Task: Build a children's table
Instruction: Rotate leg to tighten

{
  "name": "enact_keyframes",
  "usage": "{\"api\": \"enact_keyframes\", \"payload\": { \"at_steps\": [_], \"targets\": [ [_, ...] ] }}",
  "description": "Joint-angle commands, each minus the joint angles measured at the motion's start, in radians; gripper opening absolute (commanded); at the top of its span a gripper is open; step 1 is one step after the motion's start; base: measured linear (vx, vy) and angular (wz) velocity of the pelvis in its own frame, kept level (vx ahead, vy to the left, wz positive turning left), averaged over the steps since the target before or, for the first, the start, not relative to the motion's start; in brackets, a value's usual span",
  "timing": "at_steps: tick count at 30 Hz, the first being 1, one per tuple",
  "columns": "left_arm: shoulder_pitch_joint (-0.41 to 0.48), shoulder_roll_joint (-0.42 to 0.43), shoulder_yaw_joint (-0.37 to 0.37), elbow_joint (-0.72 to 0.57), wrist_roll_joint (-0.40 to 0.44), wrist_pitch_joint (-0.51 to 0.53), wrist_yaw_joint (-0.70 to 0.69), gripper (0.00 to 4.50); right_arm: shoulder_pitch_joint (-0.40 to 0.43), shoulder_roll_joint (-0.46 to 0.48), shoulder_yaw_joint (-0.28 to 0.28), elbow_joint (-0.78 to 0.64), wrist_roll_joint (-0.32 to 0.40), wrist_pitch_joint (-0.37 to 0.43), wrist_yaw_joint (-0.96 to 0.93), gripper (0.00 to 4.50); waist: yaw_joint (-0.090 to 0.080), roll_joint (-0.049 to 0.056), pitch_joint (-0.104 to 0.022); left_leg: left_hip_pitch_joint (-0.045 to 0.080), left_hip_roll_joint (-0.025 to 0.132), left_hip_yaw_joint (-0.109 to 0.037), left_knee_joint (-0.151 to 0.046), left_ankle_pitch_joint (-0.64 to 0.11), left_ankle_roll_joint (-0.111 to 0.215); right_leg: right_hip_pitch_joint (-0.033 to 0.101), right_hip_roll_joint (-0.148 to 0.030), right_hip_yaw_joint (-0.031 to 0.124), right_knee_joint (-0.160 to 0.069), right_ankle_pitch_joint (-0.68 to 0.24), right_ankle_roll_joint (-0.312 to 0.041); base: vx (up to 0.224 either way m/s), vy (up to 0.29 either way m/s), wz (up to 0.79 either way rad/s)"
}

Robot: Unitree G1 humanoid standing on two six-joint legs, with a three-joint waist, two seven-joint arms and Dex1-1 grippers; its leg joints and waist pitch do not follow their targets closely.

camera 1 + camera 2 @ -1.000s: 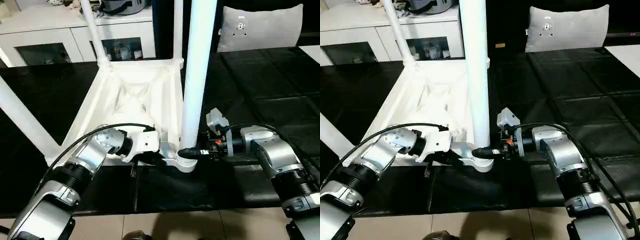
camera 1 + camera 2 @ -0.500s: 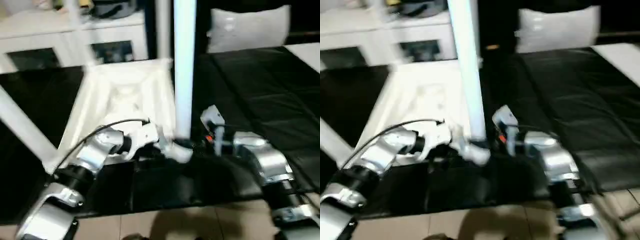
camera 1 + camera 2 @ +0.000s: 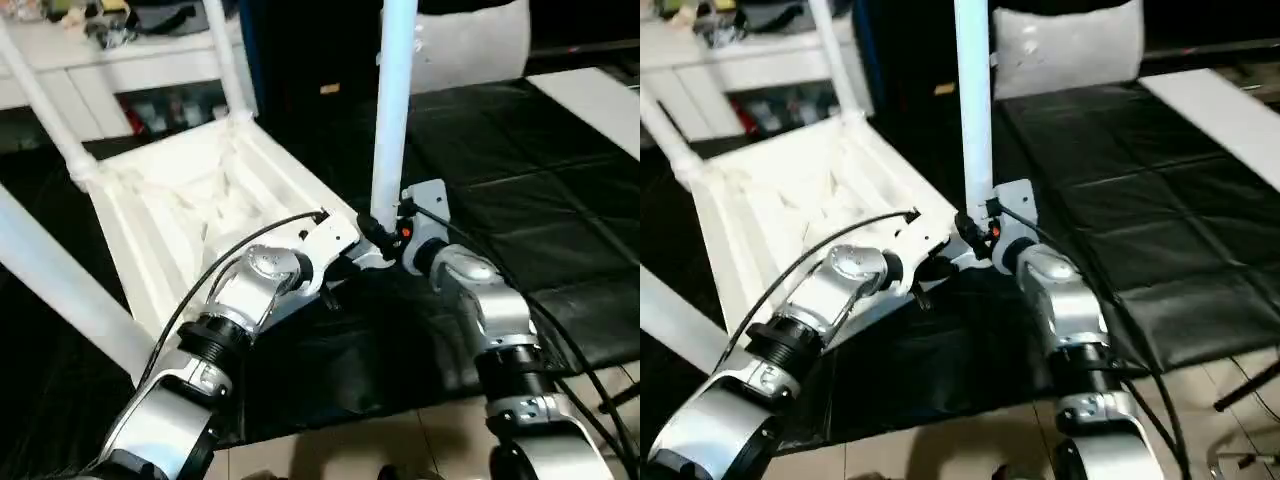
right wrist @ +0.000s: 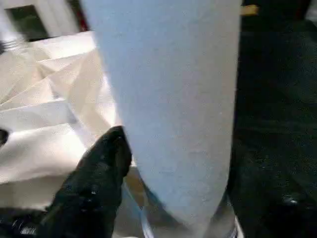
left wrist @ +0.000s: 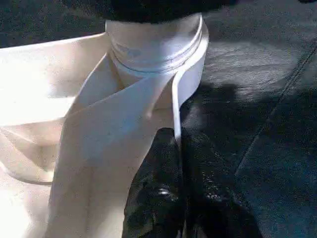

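Tabletop [image 3: 190, 200] swung round, left gripper [image 5: 181, 163] clenched on its rim; right gripper [image 4: 163, 163] around near leg [image 3: 392, 110], grip unclear, seating presumably finishing.

A grey cushion [image 3: 470, 45] leans behind a black table cover [image 3: 520, 170].

A: Where is there room to pass?
B: Over the black cover [image 3: 560, 200] on the right, open up to the grey cushion [image 3: 470, 45].
A: And what blocks the way?
B: The upturned tabletop [image 3: 190, 200] and its upright legs: near leg [image 3: 393, 120], far legs [image 3: 228, 60] [image 3: 40, 100], slanting leg [image 3: 60, 290] on the left
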Motion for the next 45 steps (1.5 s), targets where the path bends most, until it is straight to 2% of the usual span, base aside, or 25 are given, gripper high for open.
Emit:
{"api": "enact_keyframes", "payload": {
  "at_steps": [1, 2, 3, 5, 6, 7, 8, 10, 13, 14, 15, 17, 20, 24, 25, 27, 31, 34, 45],
  "targets": [
    [0.009, 0.043, -0.016, -0.027, 0.016, -0.060, -0.033, 0.00, 0.038, -0.023, 0.048, -0.029, 0.042, -0.030, 0.105, 3.30, 0.018, -0.018, -0.096, -0.001, 0.082, -0.046, -0.051, 0.074, 0.190, 0.076, -0.106, 0.092, -0.030, 0.038, -0.136, 0.000, 0.000, 0.00],
    [0.014, 0.052, -0.019, -0.028, 0.017, -0.068, -0.042, 0.00, 0.044, -0.036, 0.047, -0.035, 0.047, -0.039, 0.123, 3.30, 0.027, -0.018, -0.092, -0.004, 0.081, -0.043, -0.052, 0.039, 0.194, 0.077, -0.107, 0.089, -0.036, 0.001, -0.130, 0.000, 0.000, 0.00],
    [0.020, 0.065, -0.023, -0.032, 0.018, -0.078, -0.059, 0.00, 0.052, -0.056, 0.045, -0.044, 0.055, -0.060, 0.158, 3.45, 0.031, -0.017, -0.090, -0.002, 0.080, -0.040, -0.053, 0.018, 0.188, 0.078, -0.106, 0.087, -0.042, -0.032, -0.123, 0.000, 0.000, 0.00],
    [0.038, 0.094, -0.036, -0.049, 0.015, -0.107, -0.109, 0.00, 0.068, -0.104, 0.041, -0.064, 0.071, -0.119, 0.251, 3.54, 0.042, -0.013, -0.083, 0.005, 0.084, -0.038, -0.060, -0.058, 0.147, 0.075, -0.103, 0.084, -0.061, -0.176, -0.085, 0.000, 0.000, 0.00],
    [0.038, 0.094, -0.036, -0.049, 0.015, -0.107, -0.109, 0.00, 0.068, -0.104, 0.041, -0.064, 0.071, -0.119, 0.251, 3.60, 0.043, -0.013, -0.081, 0.007, 0.086, -0.039, -0.063, -0.086, 0.131, 0.075, -0.100, 0.083, -0.067, -0.222, -0.071, 0.000, 0.000, 0.00],
    [0.047, 0.110, -0.044, -0.059, 0.013, -0.124, -0.136, 0.00, 0.072, -0.135, 0.038, -0.070, 0.079, -0.134, 0.302, 3.65, 0.045, -0.010, -0.079, 0.011, 0.088, -0.040, -0.066, -0.102, 0.123, 0.071, -0.098, 0.082, -0.070, -0.243, -0.067, 0.000, 0.000, 0.00],
    [0.052, 0.120, -0.049, -0.063, 0.010, -0.138, -0.159, 0.00, 0.075, -0.163, 0.041, -0.070, 0.082, -0.138, 0.346, 3.87, 0.046, -0.011, -0.076, 0.016, 0.091, -0.040, -0.069, -0.130, 0.107, 0.069, -0.096, 0.083, -0.075, -0.276, -0.058, 0.000, 0.000, 0.00],
    [0.064, 0.145, -0.064, -0.066, 0.004, -0.187, -0.207, 0.00, 0.079, -0.228, 0.052, -0.066, 0.086, -0.152, 0.446, 3.94, 0.052, -0.014, -0.074, 0.020, 0.090, -0.040, -0.071, -0.169, 0.093, 0.069, -0.098, 0.083, -0.081, -0.316, -0.049, 0.000, 0.000, 0.00],
    [0.072, 0.158, -0.074, -0.058, -0.006, -0.245, -0.245, 0.00, 0.080, -0.278, 0.078, -0.051, 0.080, -0.169, 0.514, 3.99, 0.058, -0.016, -0.075, 0.019, 0.087, -0.038, -0.069, -0.169, 0.087, 0.068, -0.099, 0.085, -0.081, -0.321, -0.044, 0.000, 0.000, 0.00],
    [0.081, 0.168, -0.082, -0.061, -0.017, -0.287, -0.284, 0.00, 0.079, -0.308, 0.092, -0.044, 0.092, -0.173, 0.580, 3.99, 0.063, -0.018, -0.077, 0.017, 0.088, -0.037, -0.068, -0.148, 0.091, 0.068, -0.099, 0.086, -0.077, -0.303, -0.056, 0.000, 0.000, 0.00],
    [0.083, 0.170, -0.083, -0.062, -0.018, -0.294, -0.291, 0.00, 0.079, -0.313, 0.095, -0.043, 0.094, -0.174, 0.590, 3.99, 0.065, -0.018, -0.078, 0.014, 0.085, -0.038, -0.067, -0.144, 0.099, 0.072, -0.099, 0.083, -0.076, -0.300, -0.057, 0.000, 0.000, 0.00],
    [0.104, 0.214, -0.121, -0.091, -0.024, -0.341, -0.401, 0.00, 0.067, -0.356, 0.116, -0.034, 0.115, -0.173, 0.705, 3.99, 0.079, -0.022, -0.083, 0.010, 0.091, -0.039, -0.064, -0.112, 0.121, 0.072, -0.099, 0.085, -0.068, -0.264, -0.060, 0.000, 0.000, 0.00],
    [0.107, 0.251, -0.149, -0.093, -0.006, -0.386, -0.450, 0.00, 0.060, -0.385, 0.142, -0.024, 0.109, -0.189, 0.777, 3.99, 0.096, -0.021, -0.083, 0.016, 0.097, -0.035, -0.063, -0.098, 0.123, 0.062, -0.100, 0.091, -0.062, -0.242, -0.078, 0.000, 0.000, 0.00],
    [0.116, 0.285, -0.164, -0.115, -0.018, -0.417, -0.522, 0.00, 0.057, -0.408, 0.171, -0.030, 0.129, -0.160, 0.864, 3.99, 0.114, -0.021, -0.083, 0.018, 0.102, -0.036, -0.066, -0.102, 0.115, 0.062, -0.100, 0.091, -0.060, -0.249, -0.083, 0.000, 0.000, 0.00],
    [0.120, 0.292, -0.169, -0.123, -0.021, -0.423, -0.539, 0.00, 0.056, -0.410, 0.177, -0.029, 0.130, -0.158, 0.876, 3.83, 0.116, -0.021, -0.083, 0.019, 0.104, -0.037, -0.067, -0.108, 0.109, 0.062, -0.101, 0.092, -0.059, -0.249, -0.085, 0.000, 0.000, 0.00],
    [0.127, 0.306, -0.179, -0.139, -0.024, -0.435, -0.568, 0.00, 0.052, -0.412, 0.187, -0.023, 0.136, -0.157, 0.899, 3.83, 0.120, -0.022, -0.083, 0.019, 0.105, -0.037, -0.068, -0.109, 0.102, 0.062, -0.102, 0.093, -0.057, -0.248, -0.087, 0.000, 0.000, 0.00],
    [0.133, 0.311, -0.185, -0.151, -0.028, -0.443, -0.585, 0.00, 0.045, -0.401, 0.191, -0.006, 0.134, -0.198, 0.915, 3.42, 0.129, -0.022, -0.083, 0.020, 0.100, -0.032, -0.066, -0.110, 0.093, 0.061, -0.103, 0.093, -0.060, -0.264, -0.088, 0.000, 0.000, 0.00],
    [0.136, 0.310, -0.189, -0.159, -0.029, -0.445, -0.588, 0.00, 0.042, -0.396, 0.195, -0.002, 0.135, -0.188, 0.921, 3.12, 0.134, -0.021, -0.085, 0.021, 0.104, -0.035, -0.067, -0.106, 0.089, 0.061, -0.102, 0.094, -0.058, -0.257, -0.085, 0.000, 0.000, 0.00],
    [0.139, 0.297, -0.201, -0.184, -0.033, -0.425, -0.597, 0.00, 0.030, -0.358, 0.215, 0.029, 0.148, -0.174, 0.939, 2.15, 0.134, -0.021, -0.085, 0.020, 0.103, -0.035, -0.067, -0.107, 0.086, 0.061, -0.102, 0.093, -0.059, -0.254, -0.084, 0.000, 0.000, 0.00]
  ]
}}
